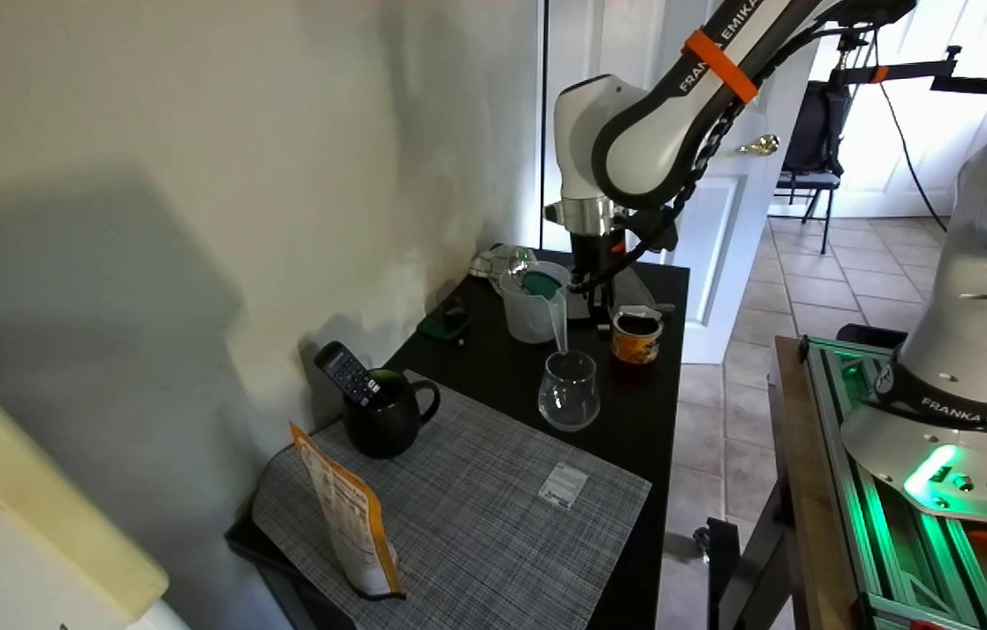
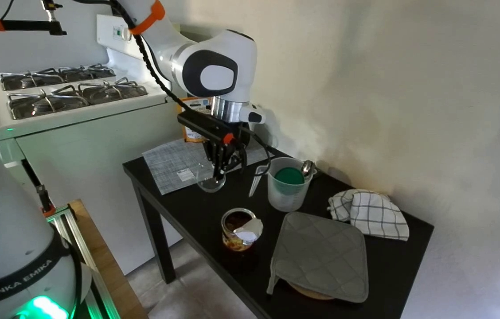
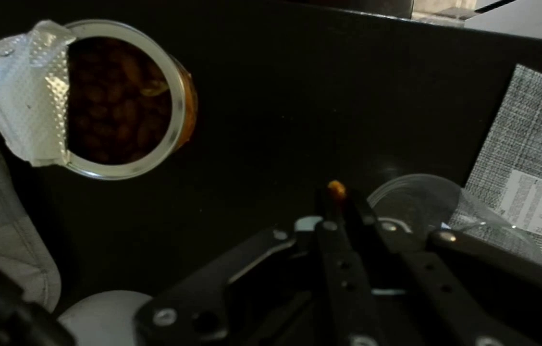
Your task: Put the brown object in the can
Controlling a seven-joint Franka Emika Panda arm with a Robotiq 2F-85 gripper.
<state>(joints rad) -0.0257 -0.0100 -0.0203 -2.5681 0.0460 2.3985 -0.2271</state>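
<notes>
One small orange-brown lump (image 3: 337, 190) is clenched between the fingertips of the black two-fingered gripper (image 3: 341, 204); only a bit shows, and what it is cannot be made out. Apart from it, upright on the black rectangular table (image 3: 261, 101), stands the short round metal can (image 1: 636, 346) with an orange label, its silvery foil lid (image 3: 30, 101) bent back over one side of the rim, dark brown bean-like pieces (image 3: 112, 101) inside and one yellowish scrap (image 3: 154, 88) among them. The clear stemless drinking glass (image 1: 570, 395) is near the can, partly hidden by the fingers in the wrist view. Also there, a pale rounded shape (image 3: 103, 317) is cut off by the lower edge, too little showing to name. The translucent white plastic jug (image 2: 281, 201) holds something green (image 2: 289, 176) and a shiny metal utensil (image 2: 307, 168), mostly hidden. Farther off, in an exterior view, a rounded black mug (image 1: 381, 432) contains a tilted black remote control (image 1: 345, 372) with its lower end hidden, and a pale pouch (image 1: 345, 512) with orange edges stands on the grey woven mat (image 1: 493, 534), its print too small to read.
</notes>
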